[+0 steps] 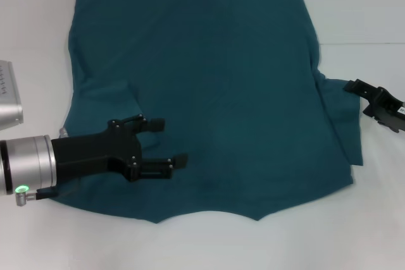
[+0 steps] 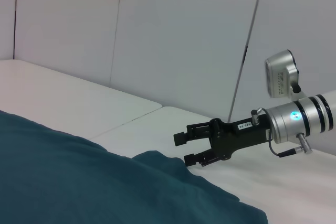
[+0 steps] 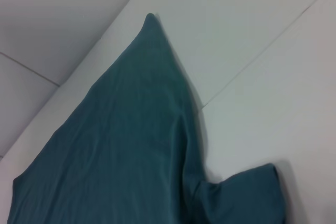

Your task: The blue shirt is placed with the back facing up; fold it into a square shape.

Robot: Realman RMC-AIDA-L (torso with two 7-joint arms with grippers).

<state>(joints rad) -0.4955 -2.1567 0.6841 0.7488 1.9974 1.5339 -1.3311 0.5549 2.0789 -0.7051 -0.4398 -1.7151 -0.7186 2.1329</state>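
Shirt first: your blue shirt [image 1: 209, 86] lies flat, plain side up, on the white table [image 1: 373, 219]. Left gripper [image 1: 169, 142] hovers spread over its near-left part; right gripper [image 2: 182, 148] sits spread just beside the right sleeve.

A dark teal-blue shirt [image 3: 131, 145] lies spread on a white table [image 3: 262, 77], filling the lower left of the picture and narrowing to a point near the top. A short sleeve [image 3: 247, 195] sticks out from the shirt's edge at the lower right, lying flat on the table. Thin seam lines cross the white surface, and a lighter grey panel [image 3: 47, 19] fills the upper left corner beyond the table edge.
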